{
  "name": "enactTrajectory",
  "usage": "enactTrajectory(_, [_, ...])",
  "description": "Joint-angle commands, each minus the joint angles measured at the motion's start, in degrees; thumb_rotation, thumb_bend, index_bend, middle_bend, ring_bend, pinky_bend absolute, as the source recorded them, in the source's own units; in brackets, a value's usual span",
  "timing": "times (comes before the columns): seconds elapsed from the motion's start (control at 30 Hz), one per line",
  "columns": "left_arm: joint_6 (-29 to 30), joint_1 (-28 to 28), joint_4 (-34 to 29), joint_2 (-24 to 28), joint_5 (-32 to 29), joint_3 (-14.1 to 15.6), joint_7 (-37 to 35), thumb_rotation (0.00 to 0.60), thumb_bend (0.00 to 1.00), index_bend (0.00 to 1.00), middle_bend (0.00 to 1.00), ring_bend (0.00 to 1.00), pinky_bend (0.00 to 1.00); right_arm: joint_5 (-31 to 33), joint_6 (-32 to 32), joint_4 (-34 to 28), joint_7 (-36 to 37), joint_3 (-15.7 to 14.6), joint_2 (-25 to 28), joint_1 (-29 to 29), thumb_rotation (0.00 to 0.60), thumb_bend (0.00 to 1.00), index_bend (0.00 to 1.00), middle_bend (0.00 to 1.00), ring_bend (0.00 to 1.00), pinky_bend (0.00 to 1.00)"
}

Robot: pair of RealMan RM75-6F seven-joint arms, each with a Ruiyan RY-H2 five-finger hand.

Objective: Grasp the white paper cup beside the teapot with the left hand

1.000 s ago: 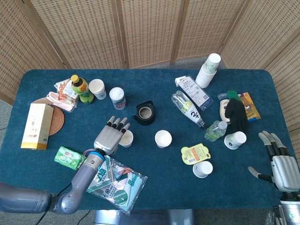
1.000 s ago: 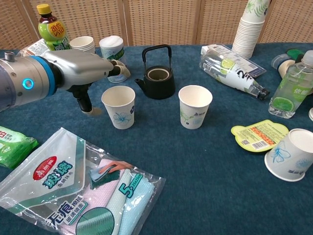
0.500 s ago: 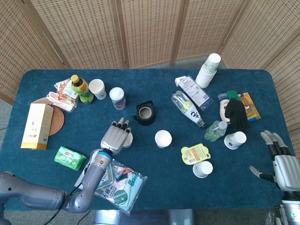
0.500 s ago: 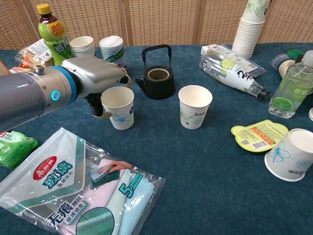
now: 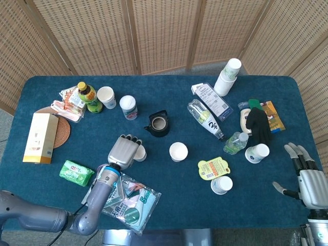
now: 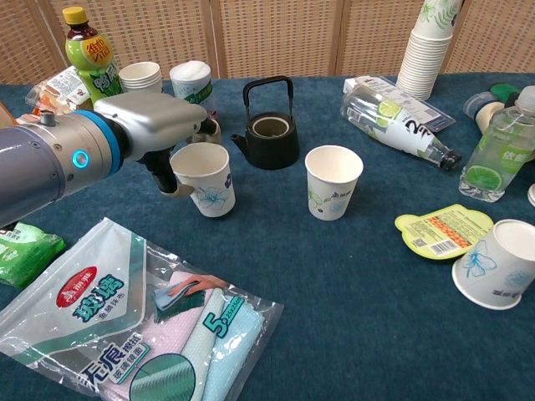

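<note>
A dark blue surface (image 5: pixel 169 205) stands before woven wicker screens (image 5: pixel 154 31). The white paper cup (image 6: pixel 205 177), printed with a pale blue flower, leans left of the black teapot (image 6: pixel 269 127); both look empty. The left hand (image 6: pixel 155 125) wraps around this cup. The right hand (image 5: pixel 307 179) rests with fingers spread, holding nothing.

Black teapot (image 6: pixel 269 125) stands close right of the cup (image 6: pixel 204 177), crowding that side.
</note>
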Motion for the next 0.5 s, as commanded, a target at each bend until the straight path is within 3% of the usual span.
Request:
enactTrajectory(0.03, [-4.11, 5.84, 0.33, 3.0, 8.13, 0.41, -17.36, 0.6, 0.35, 0.28, 0.35, 0.26, 0.38, -0.15, 0.01, -0.11, -0.3, -0.08, -0.1, 0.01, 0.6, 0.04, 0.0, 0.0, 0.0, 0.19])
enactTrajectory(0.23, [-5.93, 9.63, 7.2, 2.67, 14.37, 1.41, -28.76, 0.6, 0.35, 0.27, 0.33, 0.21, 0.36, -0.38, 0.02, -0.36, -1.14, -0.19, -0.33, 0.04, 0.6, 0.04, 0.0, 0.0, 0.0, 0.19])
enactTrajectory(0.5, [-9.82, 10.5, 13.64, 0.96, 13.73, 1.92, -30.46, 0.6, 0.34, 0.24, 0.29, 0.14, 0.34, -0.17, -0.39, -0.17, -1.61, -0.22, -0.65, 0.2, 0.6, 0.04, 0.0, 0.0, 0.0, 0.19])
